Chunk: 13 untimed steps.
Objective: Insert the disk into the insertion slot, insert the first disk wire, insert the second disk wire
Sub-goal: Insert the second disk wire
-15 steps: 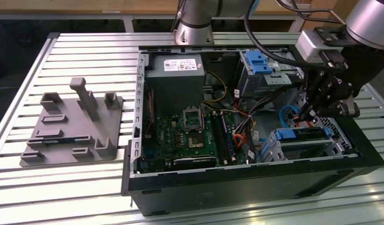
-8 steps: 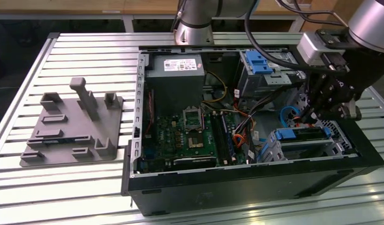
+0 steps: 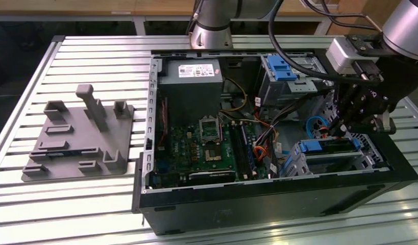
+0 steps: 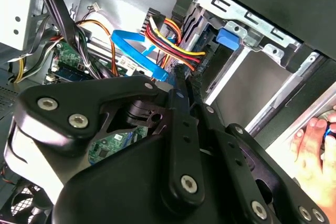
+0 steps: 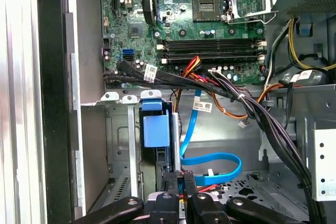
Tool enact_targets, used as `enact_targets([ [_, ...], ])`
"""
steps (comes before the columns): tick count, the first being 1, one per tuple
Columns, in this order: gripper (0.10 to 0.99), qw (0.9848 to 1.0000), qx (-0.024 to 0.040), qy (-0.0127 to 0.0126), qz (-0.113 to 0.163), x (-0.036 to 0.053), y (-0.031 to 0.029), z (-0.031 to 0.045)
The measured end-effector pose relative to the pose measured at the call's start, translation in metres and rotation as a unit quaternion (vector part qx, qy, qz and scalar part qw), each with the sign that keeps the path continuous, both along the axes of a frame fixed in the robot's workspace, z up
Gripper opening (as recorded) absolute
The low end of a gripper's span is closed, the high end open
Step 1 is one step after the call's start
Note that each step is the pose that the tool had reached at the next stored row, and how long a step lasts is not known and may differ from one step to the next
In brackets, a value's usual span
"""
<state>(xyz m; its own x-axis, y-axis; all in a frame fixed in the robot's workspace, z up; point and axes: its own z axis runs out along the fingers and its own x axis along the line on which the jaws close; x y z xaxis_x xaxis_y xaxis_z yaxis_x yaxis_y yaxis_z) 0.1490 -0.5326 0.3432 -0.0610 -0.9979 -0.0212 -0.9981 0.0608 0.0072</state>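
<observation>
Inside, insertion slot (image 5: 121, 145) holds blue-latched disk (image 5: 156, 129).

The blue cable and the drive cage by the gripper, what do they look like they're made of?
The blue cable: flat, glossy, bends in a loop, likely plastic-sheathed. The drive cage: dull grey sheet metal, judging by its thin folded edges and punched holes. The gripper: matte black links, material unclear.

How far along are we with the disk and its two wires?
Done, apparently: the blue-tabbed disk sits in the grey perforated metal cage. In hand: the black pincer hangs beside the red-orange wire bundle and flat bright blue cable. Left: I cannot tell that either is plugged in.
</observation>
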Motion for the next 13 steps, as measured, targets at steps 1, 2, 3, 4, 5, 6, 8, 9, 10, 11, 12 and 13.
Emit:
enact_targets([
  [1,0.161,1.0000,0.0000,0.0000,0.000,0.0000,-0.0001,0.0000],
  [2,0.161,1.0000,0.0000,0.0000,0.000,0.0001,-0.0001,0.0000],
  [3,0.161,1.0000,0.0000,0.0000,0.000,0.0000,-0.0001,0.0000],
  [4,0.161,1.0000,0.0000,0.0000,0.000,0.0001,-0.0005,-0.0001],
  [5,0.161,1.0000,0.0000,0.0000,0.000,0.0001,-0.0011,-0.0002],
  [6,0.161,1.0000,0.0000,0.0000,0.000,0.0000,-0.0016,-0.0003],
  [8,0.161,1.0000,0.0001,0.0000,0.000,-0.0001,-0.0030,-0.0007],
  [9,0.161,1.0000,0.0000,0.0000,0.000,-0.0001,-0.0034,-0.0009],
  [10,0.161,1.0000,0.0000,0.0000,0.000,-0.0002,-0.0039,-0.0011],
  [11,0.161,1.0000,0.0001,0.0000,0.000,-0.0002,-0.0043,-0.0014],
  [12,0.161,1.0000,0.0001,0.0000,0.000,-0.0003,-0.0045,-0.0017],
  [13,0.161,1.0000,0.0000,0.0000,0.000,-0.0003,-0.0045,-0.0018],
])
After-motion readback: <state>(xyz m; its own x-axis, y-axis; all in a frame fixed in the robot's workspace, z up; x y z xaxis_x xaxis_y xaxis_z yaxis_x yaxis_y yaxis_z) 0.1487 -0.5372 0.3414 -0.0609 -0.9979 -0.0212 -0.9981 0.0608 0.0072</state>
